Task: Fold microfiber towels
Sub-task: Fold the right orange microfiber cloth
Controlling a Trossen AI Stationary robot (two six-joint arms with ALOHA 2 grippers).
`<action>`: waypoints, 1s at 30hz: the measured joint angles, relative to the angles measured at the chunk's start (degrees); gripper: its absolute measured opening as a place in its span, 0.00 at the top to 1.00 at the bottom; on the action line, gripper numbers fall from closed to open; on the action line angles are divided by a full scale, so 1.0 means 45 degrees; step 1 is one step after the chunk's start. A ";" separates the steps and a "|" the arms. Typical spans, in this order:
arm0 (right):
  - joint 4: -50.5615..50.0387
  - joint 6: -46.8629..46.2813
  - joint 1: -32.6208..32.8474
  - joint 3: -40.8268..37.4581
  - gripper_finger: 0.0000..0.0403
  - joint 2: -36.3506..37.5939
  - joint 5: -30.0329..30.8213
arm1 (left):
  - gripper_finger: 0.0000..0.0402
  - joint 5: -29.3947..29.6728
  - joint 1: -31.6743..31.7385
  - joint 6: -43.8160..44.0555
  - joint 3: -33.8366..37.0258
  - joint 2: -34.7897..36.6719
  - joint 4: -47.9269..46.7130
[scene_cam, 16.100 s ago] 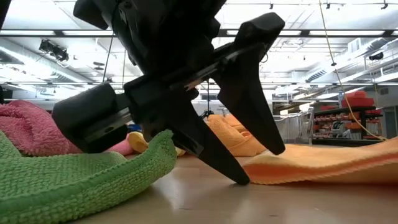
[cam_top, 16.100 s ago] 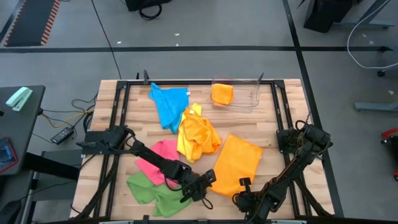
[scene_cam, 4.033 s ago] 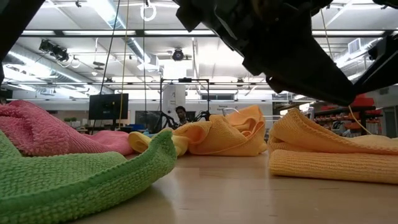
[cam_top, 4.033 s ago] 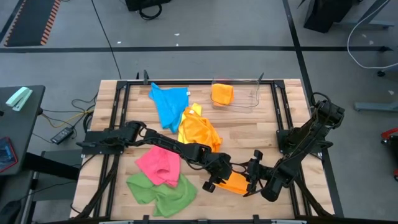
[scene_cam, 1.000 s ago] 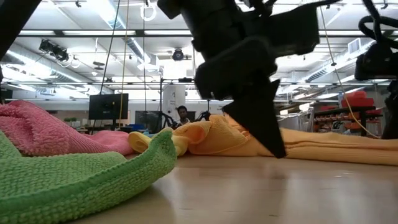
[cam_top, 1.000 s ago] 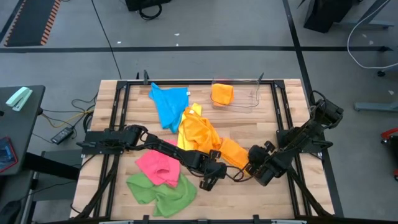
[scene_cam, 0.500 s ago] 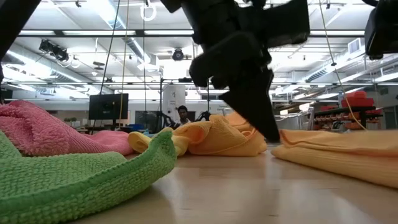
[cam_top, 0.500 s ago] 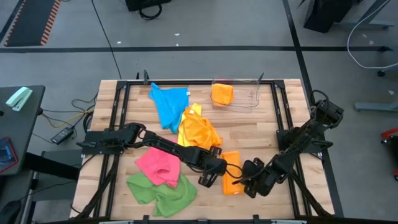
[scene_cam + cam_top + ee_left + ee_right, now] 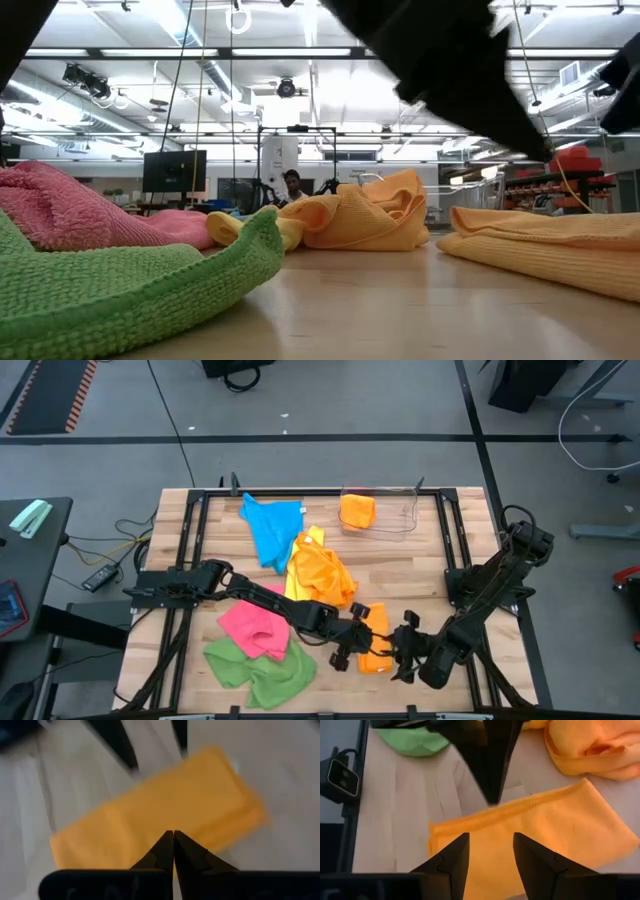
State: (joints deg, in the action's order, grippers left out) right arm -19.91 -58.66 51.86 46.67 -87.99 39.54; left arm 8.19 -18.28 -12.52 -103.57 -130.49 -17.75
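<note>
Frankly, much of me is cut off in the low view, where only dark blurred shapes of my arms cross the upper edge and I cannot tell which arm is which. From above, my left gripper [image 9: 345, 651] sits at the near middle of the wooden table [image 9: 440, 575], its fingers pressed together with nothing between them, their tips just over the folded orange towel [image 9: 375, 640]. My right gripper [image 9: 404, 656] hangs at that towel's other side, jaws parted a modest way and empty, the cloth's hemmed edge lying just ahead of my fingers [image 9: 451, 862]. Whether either fingertip touches the towel I cannot tell. At the far edge stands a clear plastic bin [image 9: 402, 520] with one bunched orange towel [image 9: 357, 511] inside it. Near the table's centre lies a crumpled heap, a yellow towel [image 9: 305, 555] partly buried under another orange towel [image 9: 322, 573], with the blue towel [image 9: 272, 526] spread beyond it. The pink towel [image 9: 256, 626] and the green towel [image 9: 252, 667] lie rumpled under my left arm's reach, and both loom large in the low view, blocking its left side. A person shows small and indistinct far back in the room.
</note>
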 joint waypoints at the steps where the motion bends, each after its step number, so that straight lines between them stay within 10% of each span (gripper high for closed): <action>1: 0.0121 0.0126 -0.0001 -0.0103 0.60 0.0000 0.0007 | 0.96 0.0000 0.0025 0.0225 -0.0008 -0.0078 0.0477; 15: 0.8187 0.3659 0.0980 -0.3050 0.60 -0.0533 0.2207 | 0.97 0.0407 0.1016 0.0910 0.0024 -0.1391 0.1137; 30: 0.9604 0.1919 -0.0478 -0.3210 0.60 -0.3433 -0.1099 | 0.93 0.0353 0.1096 0.0968 0.0019 -0.1375 0.0418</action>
State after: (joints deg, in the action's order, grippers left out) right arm 23.31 -50.02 49.70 32.23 -103.43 34.60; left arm 9.78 -13.34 -8.16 -103.48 -136.68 -15.87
